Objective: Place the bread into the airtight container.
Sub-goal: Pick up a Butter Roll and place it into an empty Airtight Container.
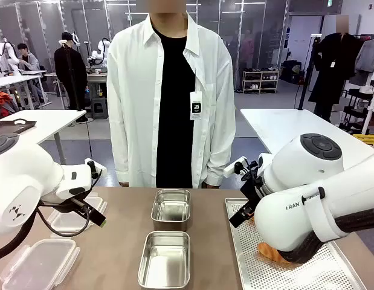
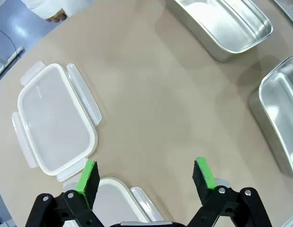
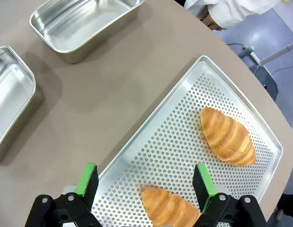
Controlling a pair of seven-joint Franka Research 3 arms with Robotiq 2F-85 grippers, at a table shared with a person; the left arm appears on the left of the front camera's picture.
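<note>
While the right gripper (image 3: pixel 145 178) hung with jaws spread wide and empty, one bread (image 3: pixel 167 210) lay just below them on the perforated tray (image 3: pixel 160 142), a second bread (image 3: pixel 226 136) farther along. The left gripper (image 2: pixel 146 177), likewise released and empty, hovered above the table beside the clear plastic lids (image 2: pixel 54 120).

The table (image 2: pixel 151 109) is smooth and matt. The far pan (image 1: pixel 171 206) and near pan (image 1: pixel 165 260) are brushed metal with a soft shine. The tray (image 3: pixel 170 137) is pale perforated metal. The lids are cloudy, glossy plastic. The bread (image 3: pixel 226 135) has a glazed crust.
</note>
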